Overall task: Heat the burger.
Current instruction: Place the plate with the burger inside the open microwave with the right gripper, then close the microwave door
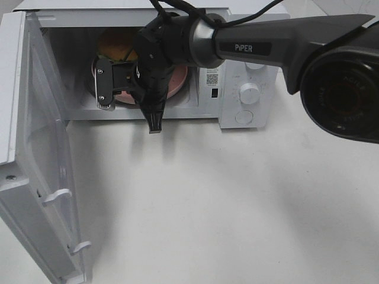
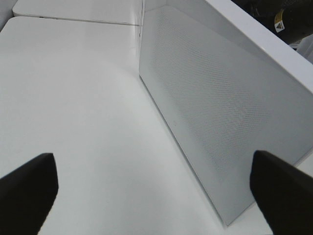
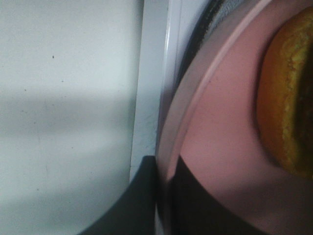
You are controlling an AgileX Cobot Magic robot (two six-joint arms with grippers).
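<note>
White tabletop fronted the open microwave, where the burger sat on its plate inside. Right gripper pinched the plate's rim — probably to seat it — while left gripper, fingers spread wide, hung beside the door, likely placed to shut it.

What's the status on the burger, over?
Left gripper open by the door. Right gripper shut on pink plate rim. Burger on plate, inside microwave. Door open, right arm blocking.
</note>
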